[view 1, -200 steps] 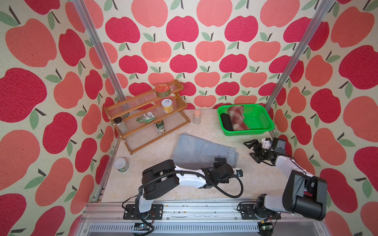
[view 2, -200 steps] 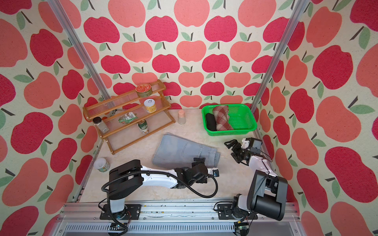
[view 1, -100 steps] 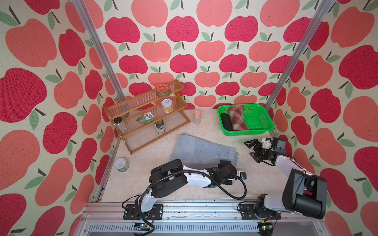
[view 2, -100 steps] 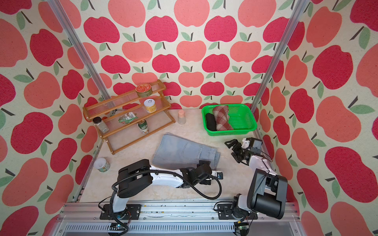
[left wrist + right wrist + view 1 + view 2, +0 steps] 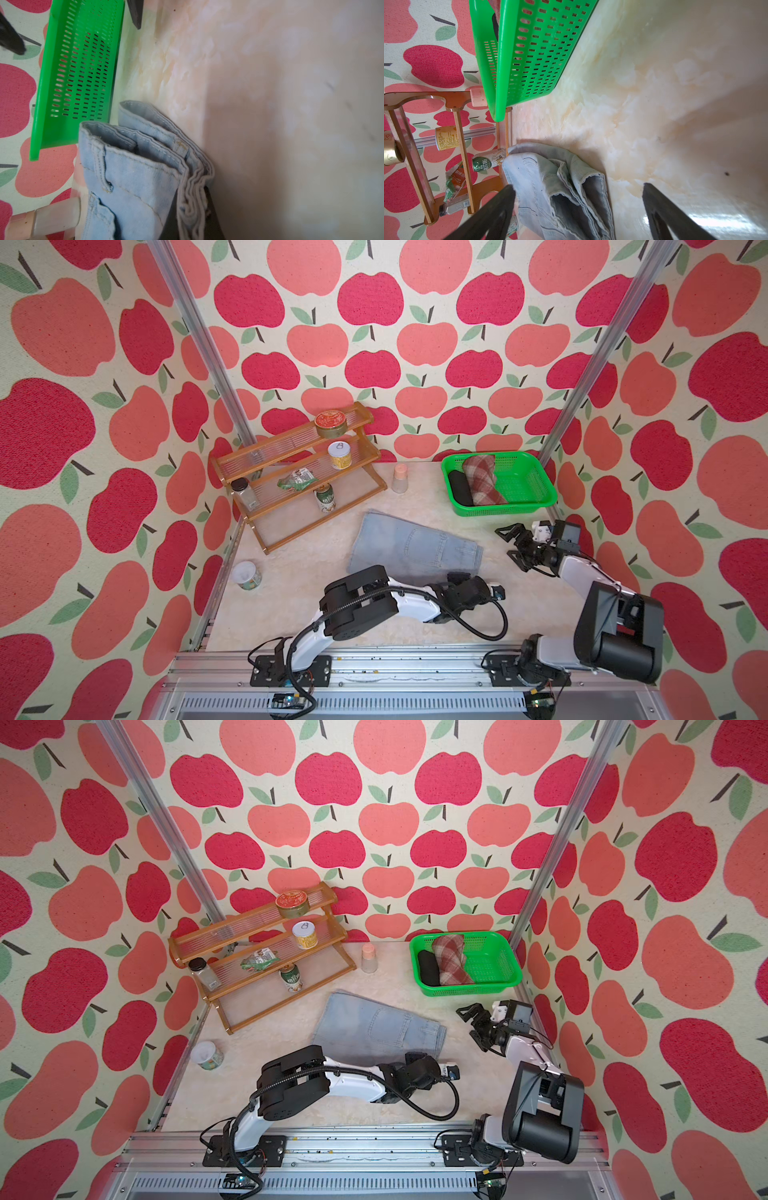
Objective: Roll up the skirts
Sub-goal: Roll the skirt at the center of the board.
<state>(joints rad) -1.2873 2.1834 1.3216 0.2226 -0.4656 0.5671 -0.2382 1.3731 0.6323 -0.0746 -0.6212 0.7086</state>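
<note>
The denim skirt [image 5: 411, 547] lies folded and flat in the middle of the table [image 5: 282, 605], with its pocket facing up. The left gripper [image 5: 459, 576] is low at the near right corner of this skirt. In the left wrist view its dark fingers [image 5: 214, 224] are pressed together on the bunched layers of the denim edge, so it grips the skirt there. The right gripper [image 5: 513, 545] is near the right edge of the table, between the denim skirt and the green basket [image 5: 519, 506], and it touches neither of them. Its fingers [image 5: 496, 207] stand wide apart. The basket stands at the far right corner of the table. Inside it the black skirt [image 5: 459, 487] lies rolled along the left wall, and the plaid skirt [image 5: 482, 479] lies just beside it, touching it and reaching up to the far rim
</note>
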